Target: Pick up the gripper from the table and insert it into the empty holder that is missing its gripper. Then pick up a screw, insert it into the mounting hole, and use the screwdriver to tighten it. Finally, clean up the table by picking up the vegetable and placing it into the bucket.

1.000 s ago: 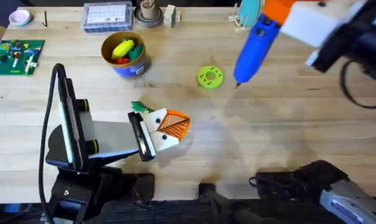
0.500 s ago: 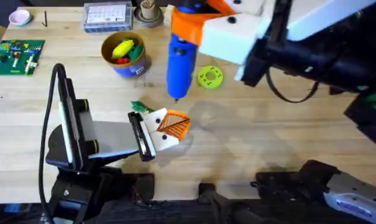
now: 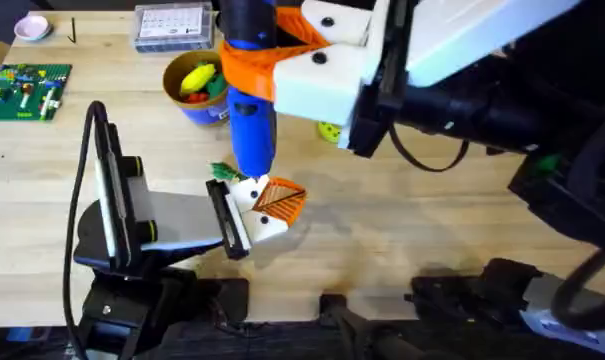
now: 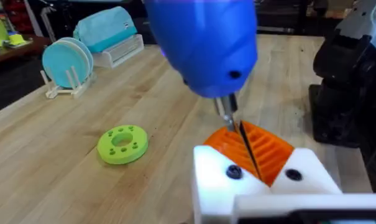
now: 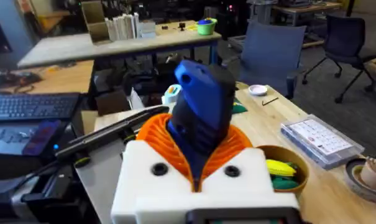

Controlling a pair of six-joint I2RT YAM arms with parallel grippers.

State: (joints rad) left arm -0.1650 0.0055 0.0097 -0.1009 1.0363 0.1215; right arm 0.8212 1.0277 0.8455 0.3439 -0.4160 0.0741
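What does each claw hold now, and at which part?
The right claw grips the blue screwdriver around its upper body. The left claw holds nothing.

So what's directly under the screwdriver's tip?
The screwdriver bit hangs over the holder with its orange gripper, part of the left gripper. The screw is not discernible.

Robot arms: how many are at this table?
2. The left arm lies low at the near left; the right arm reaches across from the right, its pincer holding the blue screwdriver.
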